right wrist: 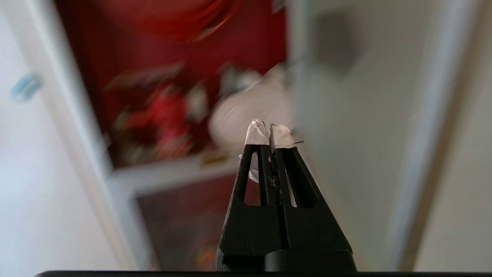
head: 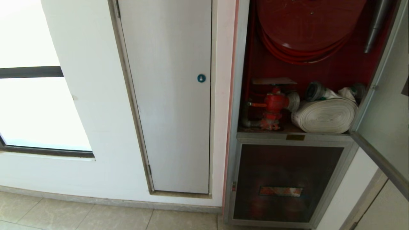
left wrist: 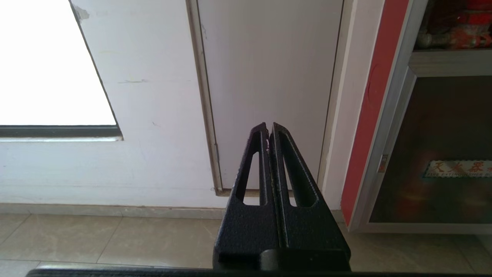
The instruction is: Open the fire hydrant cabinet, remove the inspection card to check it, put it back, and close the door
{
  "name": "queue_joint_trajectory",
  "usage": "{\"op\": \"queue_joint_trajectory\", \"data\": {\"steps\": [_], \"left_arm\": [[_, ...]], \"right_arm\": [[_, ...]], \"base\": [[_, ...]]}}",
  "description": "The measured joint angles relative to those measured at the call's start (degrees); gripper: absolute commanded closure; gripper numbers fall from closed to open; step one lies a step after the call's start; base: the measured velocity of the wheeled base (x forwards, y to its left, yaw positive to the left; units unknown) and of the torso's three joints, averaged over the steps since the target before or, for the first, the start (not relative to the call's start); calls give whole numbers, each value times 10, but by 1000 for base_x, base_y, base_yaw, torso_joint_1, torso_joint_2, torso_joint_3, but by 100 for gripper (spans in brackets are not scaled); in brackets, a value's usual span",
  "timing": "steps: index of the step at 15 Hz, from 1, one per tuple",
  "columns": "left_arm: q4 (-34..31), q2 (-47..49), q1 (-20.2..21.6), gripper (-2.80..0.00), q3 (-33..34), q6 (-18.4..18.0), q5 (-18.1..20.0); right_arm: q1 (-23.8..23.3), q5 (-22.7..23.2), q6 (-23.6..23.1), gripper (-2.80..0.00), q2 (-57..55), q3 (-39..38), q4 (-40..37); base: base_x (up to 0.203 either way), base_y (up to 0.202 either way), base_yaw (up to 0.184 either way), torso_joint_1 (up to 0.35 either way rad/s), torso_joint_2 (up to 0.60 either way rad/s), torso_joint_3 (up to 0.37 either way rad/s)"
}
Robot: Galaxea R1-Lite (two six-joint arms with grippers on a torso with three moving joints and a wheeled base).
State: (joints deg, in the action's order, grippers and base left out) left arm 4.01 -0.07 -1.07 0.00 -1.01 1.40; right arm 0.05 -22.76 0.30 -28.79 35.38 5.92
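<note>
Right gripper (right wrist: pixel 268 132): fingers pressed together, white-wrapped tips touching, nothing between them. It points at the open compartment of the fire hydrant cabinet (right wrist: pixel 169 96), roughly at the edge of the swung-out door (right wrist: pixel 346 115), not touching either. That view is blurred, so finer detail is unreadable.

Left gripper (left wrist: pixel 269 130): also closed tight, empty, hanging low over the tiled floor (left wrist: pixel 115 238) and facing the plain white door (left wrist: pixel 269 77) beside the cabinet. Neither arm shows in the head view.

Cabinet (head: pixel 238 134): sits at the right of the head view, silver frame, upper compartment open. The door (head: pixel 383 121) is swung out to the right, hinged on the cabinet's right side, its bottom rail running toward the camera.

Inside:
- red hose reel (head: pixel 306 28) at the top, metal nozzle (head: pixel 377 25) hanging to its right
- red valve (head: pixel 273 105) on the left of the shelf
- rolled white hose (head: pixel 326 115) lying just right of the valve, couplings behind it
- a thin flat sheet (head: pixel 274 81) lies on top of the valve. I cannot tell whether it is the inspection card

Below the shelf is a smaller dark panel (head: pixel 284 182), closed, with an orange label (head: pixel 280 191).

To the left of the cabinet: white door with a blue round lock (head: pixel 201 78), closed, then white wall and a bright window (head: pixel 32 95).
</note>
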Motion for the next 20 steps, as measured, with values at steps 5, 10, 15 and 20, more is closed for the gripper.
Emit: {"op": "queue_joint_trajectory", "data": {"steps": [5, 10, 15, 20], "left_arm": [[1, 0, 0, 0, 0, 0, 0], [1, 0, 0, 0, 0, 0, 0], [0, 0, 0, 0, 0, 0, 0], [0, 0, 0, 0, 0, 0, 0]], "right_arm": [[-43, -99, 5, 0, -74, 48, 101], [-163, -104, 7, 0, -100, 43, 287], [-256, -116, 28, 0, -116, -39, 429], [-355, -109, 112, 0, -168, -89, 497]], "base": [[0, 0, 0, 0, 0, 0], [0, 0, 0, 0, 0, 0], [0, 0, 0, 0, 0, 0], [0, 0, 0, 0, 0, 0]]}}
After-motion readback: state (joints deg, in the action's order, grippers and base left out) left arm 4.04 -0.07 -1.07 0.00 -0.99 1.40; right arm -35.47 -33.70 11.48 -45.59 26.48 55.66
